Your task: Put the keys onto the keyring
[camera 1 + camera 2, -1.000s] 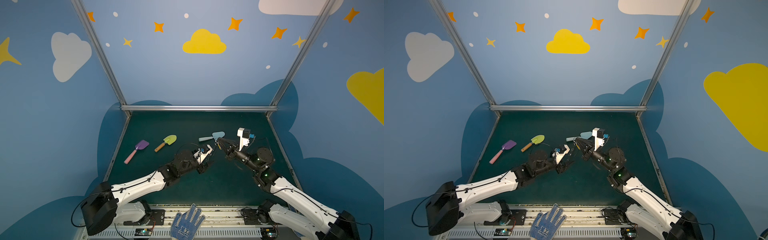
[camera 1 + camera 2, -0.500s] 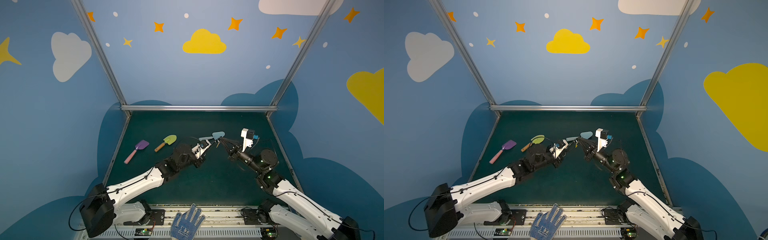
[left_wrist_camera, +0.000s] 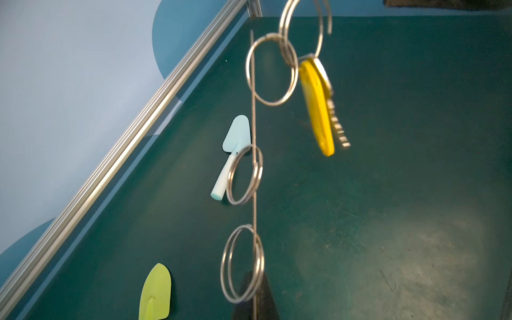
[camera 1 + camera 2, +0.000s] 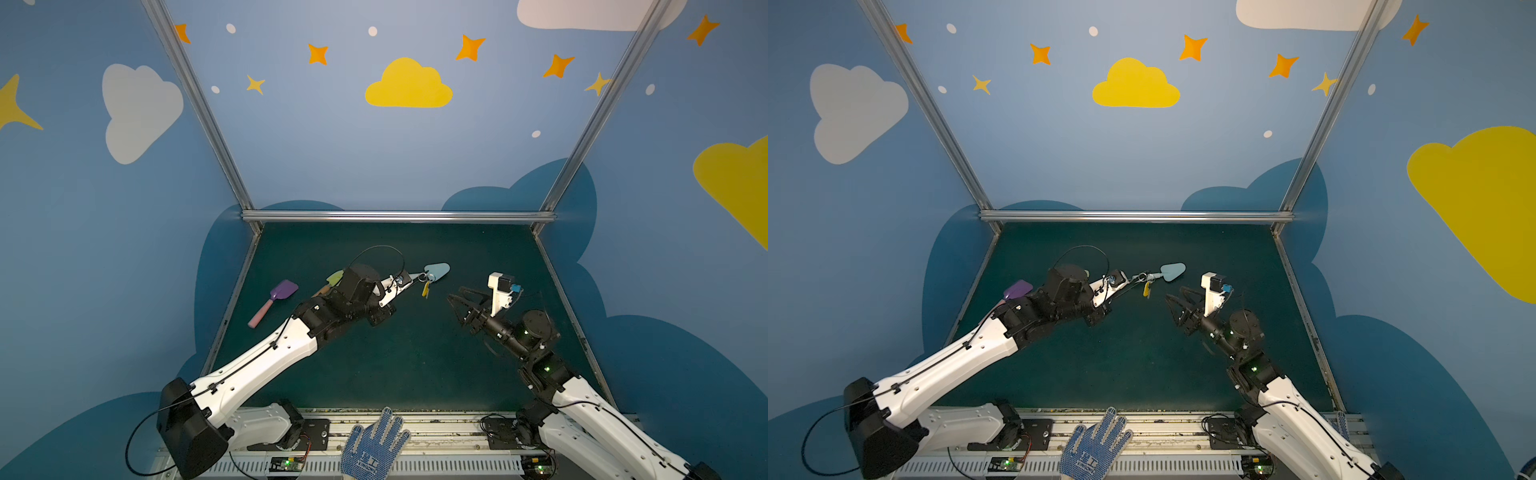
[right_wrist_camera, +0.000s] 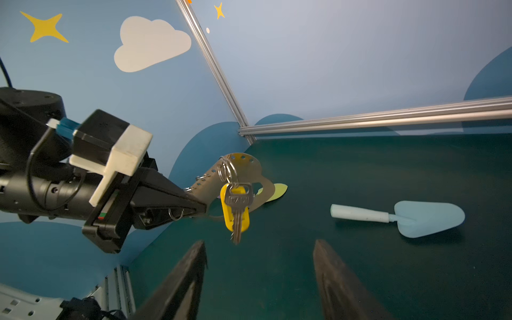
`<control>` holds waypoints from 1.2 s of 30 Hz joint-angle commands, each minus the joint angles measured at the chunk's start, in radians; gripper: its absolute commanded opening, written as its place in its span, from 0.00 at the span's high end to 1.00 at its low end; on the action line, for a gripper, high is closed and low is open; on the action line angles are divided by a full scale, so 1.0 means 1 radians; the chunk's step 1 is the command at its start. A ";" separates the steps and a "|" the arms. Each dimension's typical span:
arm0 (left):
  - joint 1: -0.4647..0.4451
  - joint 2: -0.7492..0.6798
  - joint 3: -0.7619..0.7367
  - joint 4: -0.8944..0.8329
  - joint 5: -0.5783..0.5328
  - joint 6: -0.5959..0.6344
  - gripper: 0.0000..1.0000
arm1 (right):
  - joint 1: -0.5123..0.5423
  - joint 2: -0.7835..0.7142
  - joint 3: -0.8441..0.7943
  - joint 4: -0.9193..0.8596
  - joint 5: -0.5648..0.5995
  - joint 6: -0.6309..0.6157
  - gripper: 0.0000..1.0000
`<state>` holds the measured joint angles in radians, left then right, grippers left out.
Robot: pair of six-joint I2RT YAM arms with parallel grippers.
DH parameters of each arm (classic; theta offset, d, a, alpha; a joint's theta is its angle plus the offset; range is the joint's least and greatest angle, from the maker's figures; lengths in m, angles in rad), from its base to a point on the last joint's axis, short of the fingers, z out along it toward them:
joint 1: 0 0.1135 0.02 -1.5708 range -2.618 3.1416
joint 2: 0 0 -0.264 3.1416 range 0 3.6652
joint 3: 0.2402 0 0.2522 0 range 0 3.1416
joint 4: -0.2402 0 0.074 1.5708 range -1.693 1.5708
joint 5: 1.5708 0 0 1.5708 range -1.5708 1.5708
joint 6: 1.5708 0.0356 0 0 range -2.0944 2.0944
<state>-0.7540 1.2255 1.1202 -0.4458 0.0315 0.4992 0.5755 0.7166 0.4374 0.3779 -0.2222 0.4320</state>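
The keyring [image 5: 243,169], a flat grey plate with holes along its edge and small metal rings, is held off the mat by my left gripper [image 5: 194,206], which is shut on one end of it. In the left wrist view the keyring [image 3: 253,124] shows edge-on above my left gripper [image 3: 253,293]. The keys [image 5: 237,205], a silver key with a yellow tag, hang from a ring on the plate. In both top views the keys [image 4: 425,288] [image 4: 1146,288] dangle just past the left gripper [image 4: 409,279]. My right gripper [image 4: 457,296] [image 5: 260,243] stands open and empty, short of the keys.
A light blue toy shovel [image 4: 436,271] lies on the green mat just behind the keys. A yellow-green shovel [image 3: 155,293] and a purple one [image 4: 282,291] lie further left. A blue glove [image 4: 376,446] rests on the front rail. Blue walls enclose three sides.
My right gripper opened and drew back to the right, leaving the keys hanging from the plate. My left gripper stayed shut on the plate and carried it up and toward the back.
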 commanded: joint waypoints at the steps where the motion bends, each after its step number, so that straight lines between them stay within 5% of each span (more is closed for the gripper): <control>1: -0.007 0.021 0.082 -0.168 0.002 0.064 0.96 | -0.003 0.027 0.012 -0.028 -0.038 -0.027 0.32; 9: -0.031 0.027 0.158 -0.261 0.086 0.038 0.96 | 0.013 0.196 0.022 0.184 -0.183 -0.009 0.28; 17: -0.051 0.025 0.162 -0.252 0.110 0.026 0.96 | 0.064 0.280 0.078 0.227 -0.162 -0.075 0.26; 20: -0.051 0.023 0.161 -0.252 0.104 0.024 0.96 | 0.078 0.292 0.091 0.204 -0.150 -0.095 0.35; 23: -0.050 0.025 0.159 -0.254 0.079 0.017 0.96 | 0.081 0.281 0.082 0.178 -0.133 -0.108 0.57; 34: -0.023 0.025 0.168 -0.252 0.044 0.017 0.96 | 0.092 0.217 0.084 -0.009 -0.132 -0.193 0.79; 36: -0.018 0.028 0.168 -0.253 0.033 0.020 0.96 | 0.093 0.214 0.089 -0.031 -0.140 -0.208 0.90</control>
<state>-0.7940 1.2640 1.2629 -0.7120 0.1162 0.5301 0.6579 0.9539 0.5053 0.4042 -0.3325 0.2600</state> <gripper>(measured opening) 0.047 0.219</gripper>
